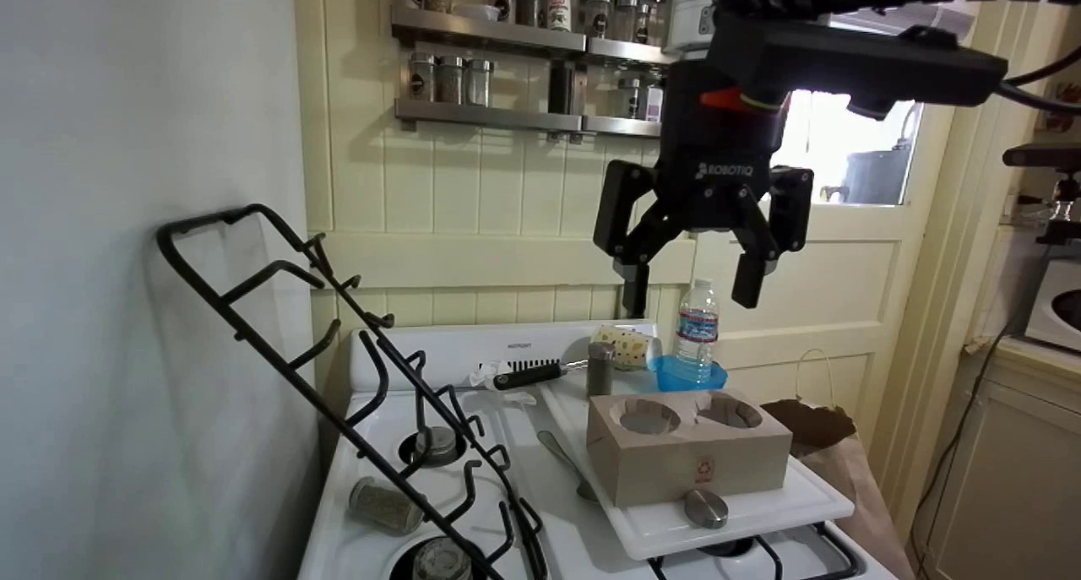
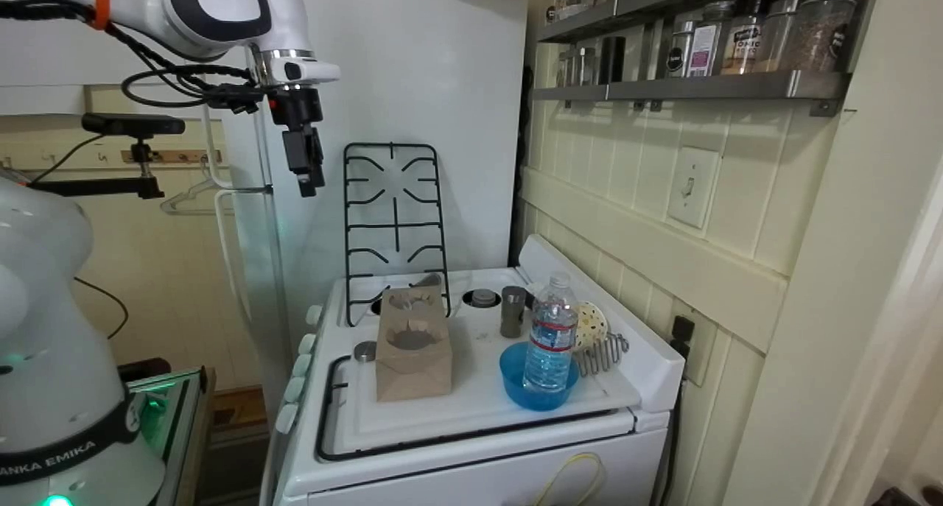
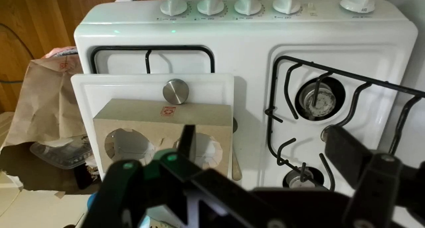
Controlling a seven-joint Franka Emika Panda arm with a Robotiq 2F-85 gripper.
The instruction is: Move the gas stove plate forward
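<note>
Grate (image 2: 395, 225) aslant, probably against fridge (image 2: 435, 93)

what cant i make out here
Wrist view: stove grate, raised end cut off by right edge.
In an exterior view: its lower end, partly hidden by the carton.
Wrist view: most of the toppled jar, behind the gripper.
In an exterior view: spice jars, lettering too small.

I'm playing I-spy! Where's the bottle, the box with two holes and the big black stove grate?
Bottle (image 1: 698, 327): in an exterior view, on its label.
Box with two holes (image 3: 162, 130): in the wrist view, on its top between them.
Black stove grate (image 2: 396, 225): in an exterior view, on its middle crossbar.
</note>
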